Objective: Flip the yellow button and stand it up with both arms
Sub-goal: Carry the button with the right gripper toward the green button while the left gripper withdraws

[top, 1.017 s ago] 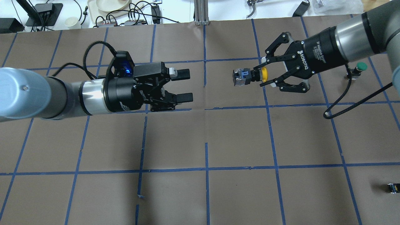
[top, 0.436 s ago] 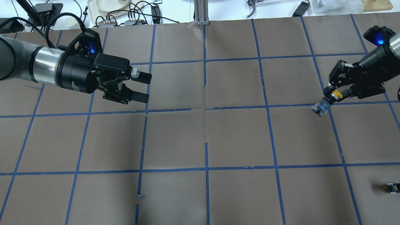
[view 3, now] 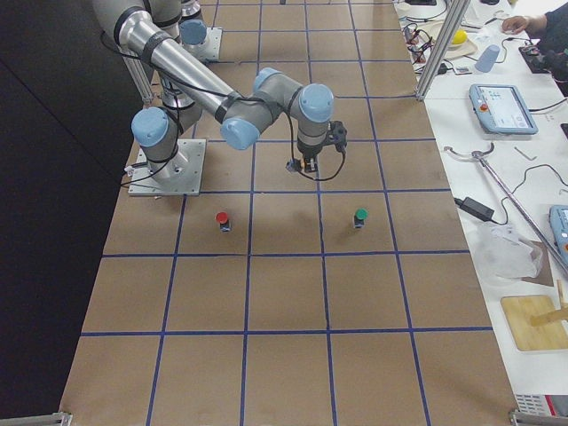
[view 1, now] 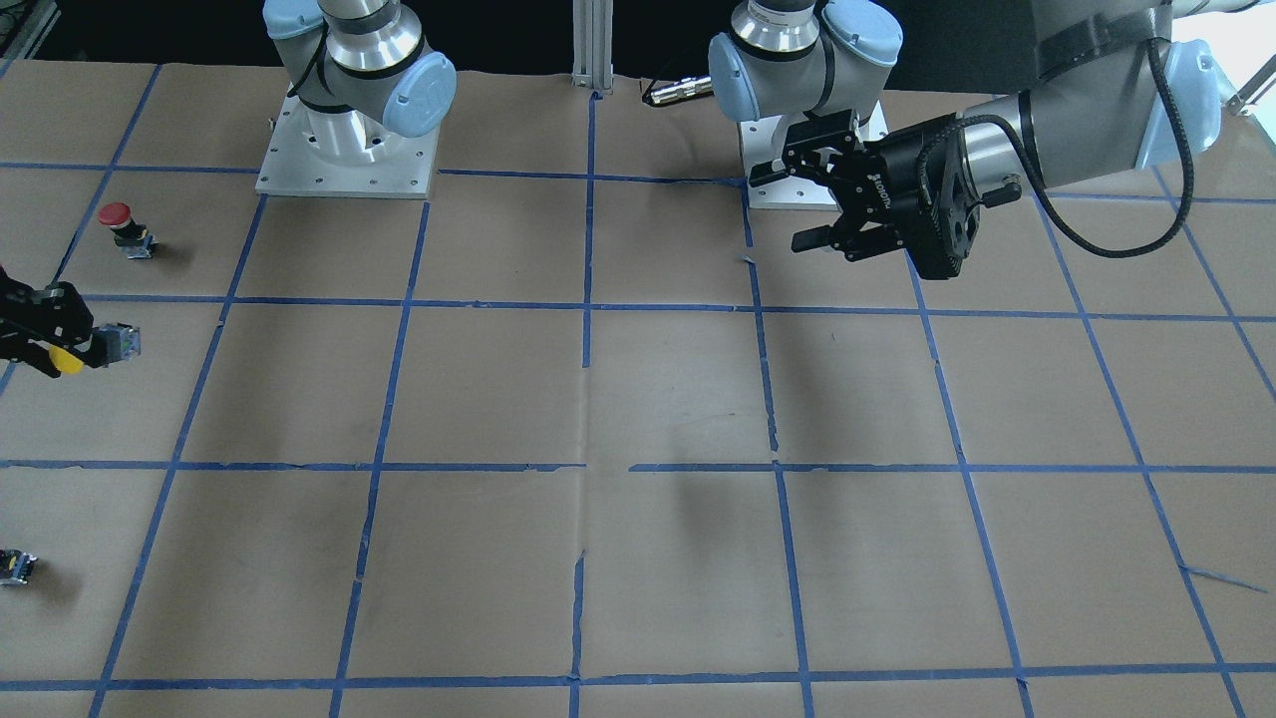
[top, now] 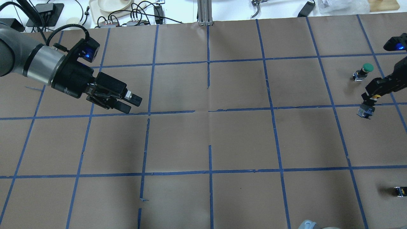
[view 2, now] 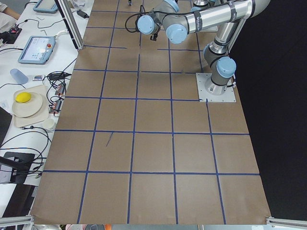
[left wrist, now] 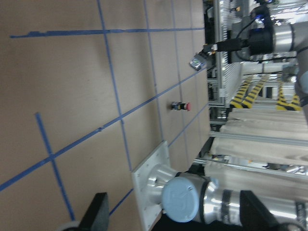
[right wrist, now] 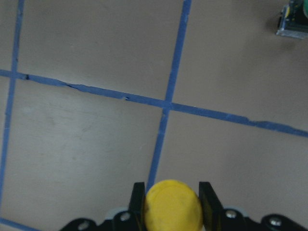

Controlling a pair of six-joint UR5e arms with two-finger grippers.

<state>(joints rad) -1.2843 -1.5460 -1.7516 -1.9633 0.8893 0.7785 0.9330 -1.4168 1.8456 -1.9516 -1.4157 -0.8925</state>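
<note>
My right gripper (top: 370, 99) is at the table's far right, shut on the yellow button (top: 365, 109). It grips the yellow cap, and the grey body sticks out sideways. In the right wrist view the cap (right wrist: 172, 208) sits between the two fingers. In the front-facing view the button (view 1: 95, 349) is at the left edge. My left gripper (top: 131, 105) is open and empty, far away over the left half of the table. It also shows in the front-facing view (view 1: 783, 209).
A green-capped button (top: 365, 70) stands behind my right gripper. A red-capped button (view 1: 122, 225) stands nearer the robot's base. Its small dark body shows at the right edge of the top view, the cap out of the picture. Brown paper with a blue tape grid (top: 210, 109) covers the table.
My right gripper has carried the yellow button from the table's middle to the far right and turned it. My left gripper has pulled back to the left, still open.
</note>
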